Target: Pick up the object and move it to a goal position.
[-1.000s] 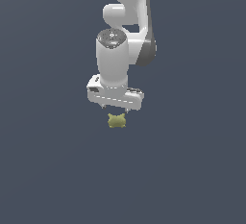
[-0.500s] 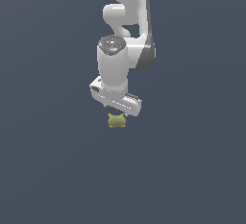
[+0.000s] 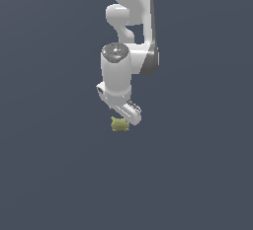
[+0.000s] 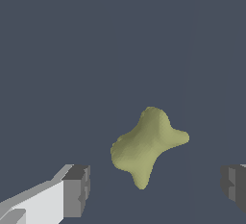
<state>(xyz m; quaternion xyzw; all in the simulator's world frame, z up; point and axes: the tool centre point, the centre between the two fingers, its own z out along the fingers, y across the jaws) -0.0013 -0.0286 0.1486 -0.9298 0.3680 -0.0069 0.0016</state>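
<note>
Flat, even simulator light fills both views, neither bright nor dim. The white arm (image 3: pixel 129 36) shades softly grey along one flank, with no glare. No cast shadows show on the slate-blue ground. Everything renders sharp, without blur or edge distortion.

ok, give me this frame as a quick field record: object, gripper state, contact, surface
object: olive-yellow lumpy blob with short pointed nubs, lying on the surface
gripper: open, fingers well apart, above the blob
finger pads: one dark pad on each side of the blob, gaps on both sides
contact: none visible in the wrist view
grasp: not yet made
exterior view: blob sits just below the white gripper, partly under it
surface: plain dark grey-blue floor
goal marker: none visible
</note>
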